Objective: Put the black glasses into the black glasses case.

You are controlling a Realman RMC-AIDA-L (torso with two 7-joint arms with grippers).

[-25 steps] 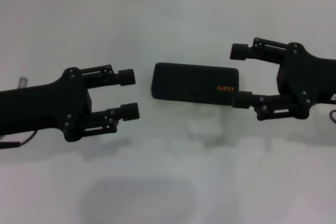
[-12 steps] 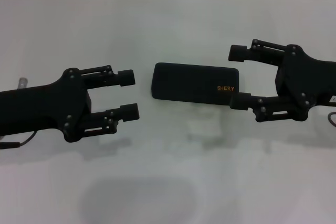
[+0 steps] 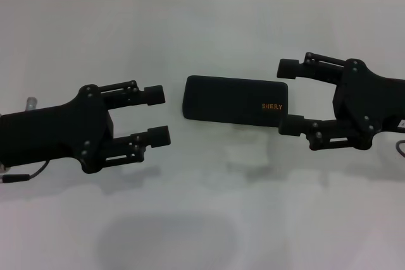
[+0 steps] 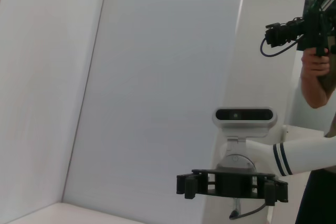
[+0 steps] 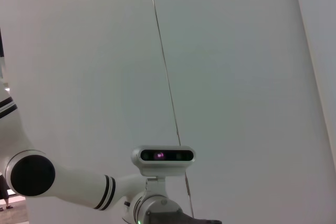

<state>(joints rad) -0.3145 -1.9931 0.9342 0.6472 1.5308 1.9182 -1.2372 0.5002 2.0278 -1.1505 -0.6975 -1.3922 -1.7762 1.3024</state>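
Note:
The black glasses case (image 3: 233,100) lies shut on the white table (image 3: 202,30), with orange "SHERY" lettering near its right end. The black glasses are not in view. My left gripper (image 3: 157,115) is open and empty, a little to the left of the case. My right gripper (image 3: 289,96) is open and empty, its fingers high above the table, not touching the case. The right gripper also shows in the left wrist view (image 4: 231,186), seen from afar.
A small grey cylinder (image 3: 30,102) pokes out behind my left arm at the far left. A person holding a camera (image 4: 315,51) stands beyond the robot in the left wrist view. The right wrist view shows a wall and my left arm (image 5: 58,182).
My left gripper has hardly moved. My right gripper has hardly moved. The case has not moved.

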